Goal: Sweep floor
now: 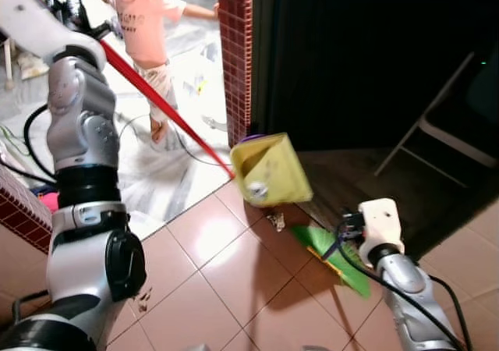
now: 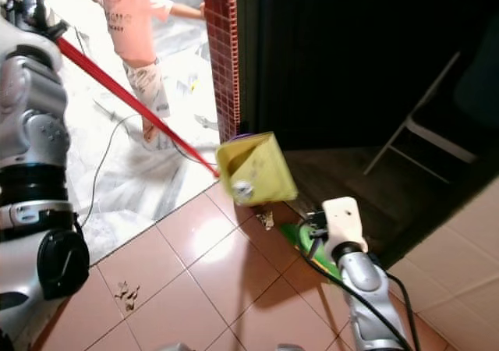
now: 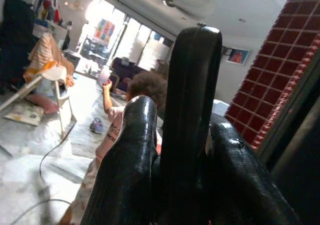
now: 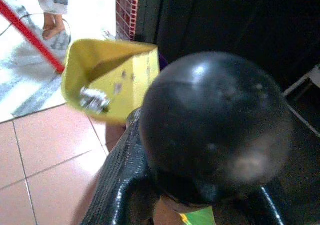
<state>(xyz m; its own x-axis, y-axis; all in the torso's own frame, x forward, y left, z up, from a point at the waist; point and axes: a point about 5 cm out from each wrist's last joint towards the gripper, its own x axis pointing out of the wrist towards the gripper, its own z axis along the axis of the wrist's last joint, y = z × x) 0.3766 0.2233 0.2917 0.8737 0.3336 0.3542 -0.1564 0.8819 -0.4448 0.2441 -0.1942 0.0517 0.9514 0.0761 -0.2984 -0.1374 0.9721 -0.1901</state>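
**Dustpan raised over tiled floor, broom below**

Left pincer (image 3: 170, 135) up high, clenched on red handle (image 1: 164, 109) of the yellow dustpan (image 1: 269, 170); pan is tilted, debris bits inside. Right pincer (image 4: 200, 150) low, closed on handle of green broom (image 1: 331, 257) on terracotta tile floor (image 1: 210, 288). Debris (image 2: 125, 292) on tile. A child (image 1: 148, 31) stands beyond brick pillar (image 1: 234, 47). Folding chair (image 1: 444, 125) in dark room.

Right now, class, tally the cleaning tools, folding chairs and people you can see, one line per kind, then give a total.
Yellow dustpan on its red handle: 1
Green broom: 1
Folding chair: 1
Person: 1
Total: 4
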